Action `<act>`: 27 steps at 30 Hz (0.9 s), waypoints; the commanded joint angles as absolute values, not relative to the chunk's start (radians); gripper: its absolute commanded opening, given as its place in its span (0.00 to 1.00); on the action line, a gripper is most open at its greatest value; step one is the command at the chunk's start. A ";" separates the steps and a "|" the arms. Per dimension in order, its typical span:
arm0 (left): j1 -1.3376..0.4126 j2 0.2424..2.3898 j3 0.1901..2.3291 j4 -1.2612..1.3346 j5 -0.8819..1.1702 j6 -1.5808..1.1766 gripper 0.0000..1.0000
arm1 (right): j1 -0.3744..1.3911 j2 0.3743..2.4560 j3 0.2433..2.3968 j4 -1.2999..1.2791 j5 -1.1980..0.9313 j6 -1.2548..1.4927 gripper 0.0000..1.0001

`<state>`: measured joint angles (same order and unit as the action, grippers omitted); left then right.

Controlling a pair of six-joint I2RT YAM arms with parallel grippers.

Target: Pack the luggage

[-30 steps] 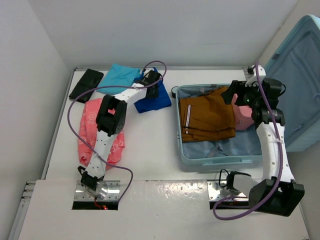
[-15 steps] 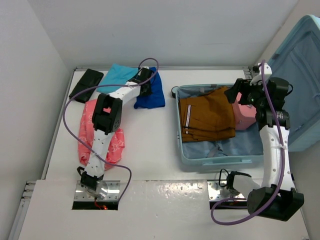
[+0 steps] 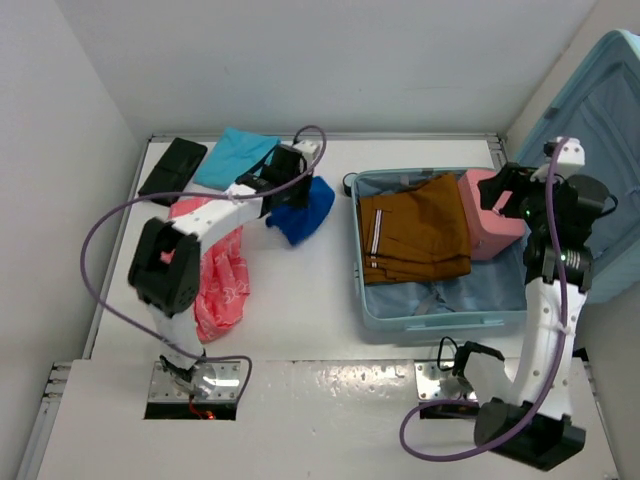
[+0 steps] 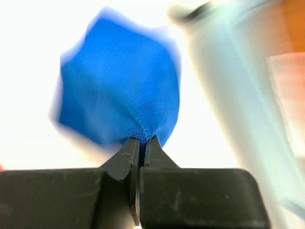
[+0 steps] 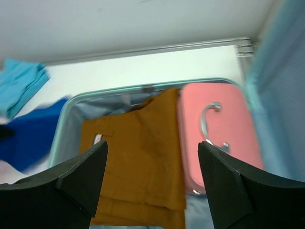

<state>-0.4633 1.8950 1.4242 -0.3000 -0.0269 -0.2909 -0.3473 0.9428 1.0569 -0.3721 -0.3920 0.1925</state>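
The luggage (image 3: 440,320) lies open on the right of the table, its lid (image 3: 600,150) raised at the far right. Inside are a folded brown garment (image 3: 415,235) and a small pink case (image 3: 485,220). My left gripper (image 3: 283,197) is shut on a bunched blue cloth (image 3: 305,210) left of the luggage. In the left wrist view the gripper (image 4: 141,139) pinches the blue cloth (image 4: 124,90), with the luggage wall (image 4: 224,81) blurred to the right. My right gripper (image 3: 492,195) hovers open over the pink case. Its wrist view shows this gripper (image 5: 152,145) empty above the brown garment (image 5: 138,162) and pink case (image 5: 217,133).
A light teal cloth (image 3: 235,155) and a flat black item (image 3: 172,167) lie at the back left. A pink patterned cloth (image 3: 215,270) lies under my left arm. Walls close the table at the back and left.
My left gripper has shut on the blue cloth and pulled it up, nearer and to the right, as the arm swung out. My right arm has drawn back to the right, uncovering the pink case.
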 commanded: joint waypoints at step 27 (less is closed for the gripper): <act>-0.980 1.988 1.764 0.282 0.867 -0.196 0.00 | -0.485 0.916 1.403 -0.369 0.005 0.394 0.74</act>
